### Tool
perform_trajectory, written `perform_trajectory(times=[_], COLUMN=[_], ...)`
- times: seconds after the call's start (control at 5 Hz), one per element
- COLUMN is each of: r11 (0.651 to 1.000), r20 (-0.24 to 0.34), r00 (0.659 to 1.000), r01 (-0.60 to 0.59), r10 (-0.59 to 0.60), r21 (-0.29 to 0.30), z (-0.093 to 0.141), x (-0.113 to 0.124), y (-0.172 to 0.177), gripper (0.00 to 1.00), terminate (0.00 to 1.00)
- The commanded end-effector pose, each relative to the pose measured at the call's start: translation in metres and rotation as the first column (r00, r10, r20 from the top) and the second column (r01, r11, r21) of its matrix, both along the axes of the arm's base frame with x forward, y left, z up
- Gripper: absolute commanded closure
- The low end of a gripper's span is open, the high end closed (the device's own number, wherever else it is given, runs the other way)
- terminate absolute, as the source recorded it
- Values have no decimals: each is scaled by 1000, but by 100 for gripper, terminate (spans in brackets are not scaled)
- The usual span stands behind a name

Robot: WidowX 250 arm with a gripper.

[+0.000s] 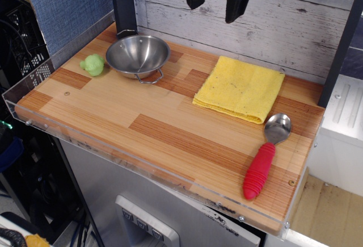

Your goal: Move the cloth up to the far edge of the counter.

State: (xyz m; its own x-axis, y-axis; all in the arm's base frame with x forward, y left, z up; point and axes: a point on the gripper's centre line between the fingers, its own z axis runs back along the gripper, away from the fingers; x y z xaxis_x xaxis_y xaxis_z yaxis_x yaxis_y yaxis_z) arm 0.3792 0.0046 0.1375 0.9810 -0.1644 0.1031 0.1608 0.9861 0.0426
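Observation:
The yellow folded cloth (pixel 240 88) lies flat on the wooden counter (pixel 170 133), at its back right, its far edge close to the white plank wall. My gripper (pixel 214 9) hangs high above the cloth's left part, near the top of the view. Its two black fingers are spread apart and hold nothing. The top of the gripper is cut off by the frame.
A steel bowl (pixel 138 55) stands at the back left, with a small green lump (pixel 93 64) to its left. A spoon with a red handle (pixel 264 157) lies at the front right, just below the cloth. A black post (pixel 123 3) rises behind the bowl.

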Motion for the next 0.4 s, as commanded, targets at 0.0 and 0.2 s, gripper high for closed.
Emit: perform_trajectory(times=[0.0, 0.2], r11=[1000, 1000], r20=[96, 96], r00=[995, 995], r01=[-21, -21], r10=[21, 21], r21=[-2, -2], z=[34, 34], x=[-7, -7], y=[9, 9], gripper=[0, 0], terminate=[0, 100])
